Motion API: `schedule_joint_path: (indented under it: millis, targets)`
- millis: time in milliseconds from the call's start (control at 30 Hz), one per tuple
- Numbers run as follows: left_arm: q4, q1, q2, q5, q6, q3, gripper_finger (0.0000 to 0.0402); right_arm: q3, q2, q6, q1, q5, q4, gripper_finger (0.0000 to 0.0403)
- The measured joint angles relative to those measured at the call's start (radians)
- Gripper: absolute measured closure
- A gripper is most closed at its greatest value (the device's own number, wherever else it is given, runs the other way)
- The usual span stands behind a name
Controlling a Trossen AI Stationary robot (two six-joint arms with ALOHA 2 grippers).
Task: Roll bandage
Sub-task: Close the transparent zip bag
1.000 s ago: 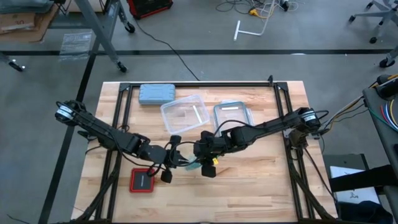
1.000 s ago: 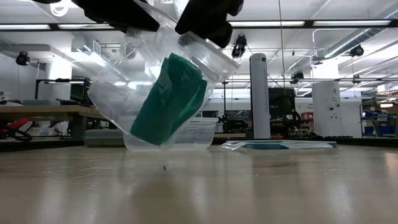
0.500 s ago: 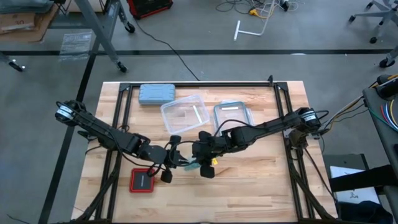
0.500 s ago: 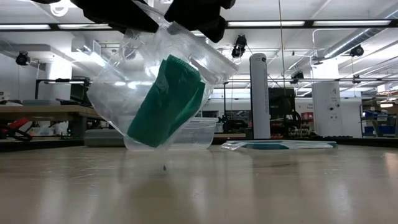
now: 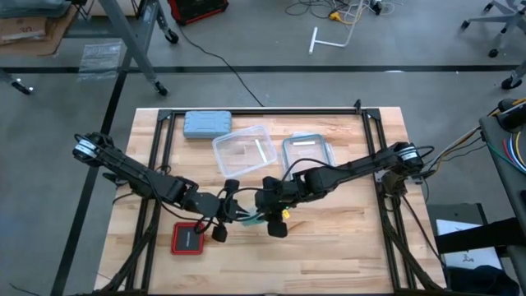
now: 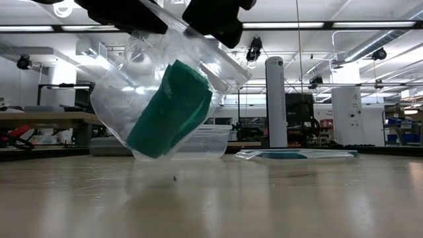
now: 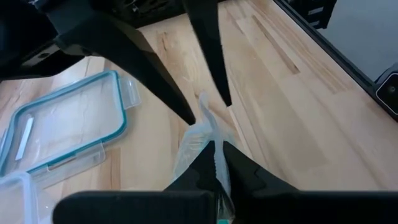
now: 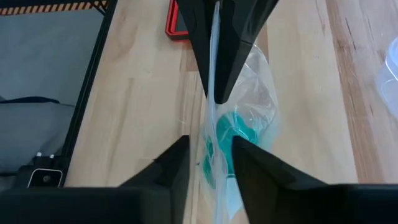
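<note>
Seen from above, the two dark arms meet near the middle of the pale wooden slatted table, and the teal-green cloth bandage shows only as a small coloured sliver between the left gripper and the right gripper.

The level view across the table explains more. The bandage sits rolled, tilted, inside a clear plastic bag that hangs just above the table surface, held up by its top edge.

The left wrist camera shows its own two fingers closed together on the bag's upper edge, with the other arm's fingers open on either side of the same edge. The right wrist camera shows its fingers on either side of the bag's film; they are open, with a gap between them. The teal roll shows through the plastic there.

The overhead view takes in the rest:
- a grey-blue hard rectangular case at the far edge;
- a clear plastic container;
- its teal-rimmed clear lid beside it;
- a small red and black square device near the left arm.
</note>
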Motion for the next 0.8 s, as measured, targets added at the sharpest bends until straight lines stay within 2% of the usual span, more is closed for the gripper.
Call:
schedule_joint_path:
  millis: [133,233,300,400,467,800]
  targets:
    - [-0.001,-0.001,0.0,0.001,0.0,0.0,0.0401,0.0,0.005,0.002,-0.001,0.0,0.001,0.0255]
    - [-0.001,-0.003,0.0,0.009,0.005,0.0,0.0401,0.0,0.01,0.003,-0.002,0.007,0.002,0.026]
    - [-0.001,-0.003,0.0,0.011,0.005,0.0,0.0401,0.0,0.011,0.003,-0.002,0.017,0.001,0.0293]
    - [0.001,-0.004,0.0,0.027,0.005,0.0,0.0401,0.0,0.011,-0.019,-0.002,0.027,0.002,0.0375]
    - [0.001,-0.004,0.0,0.033,0.005,0.0,0.0401,0.0,0.009,-0.034,-0.002,0.007,0.002,0.0387]
    - [0.019,-0.011,0.0,0.047,0.026,0.0,0.0401,-0.001,-0.003,0.038,-0.002,-0.026,-0.059,0.0252]
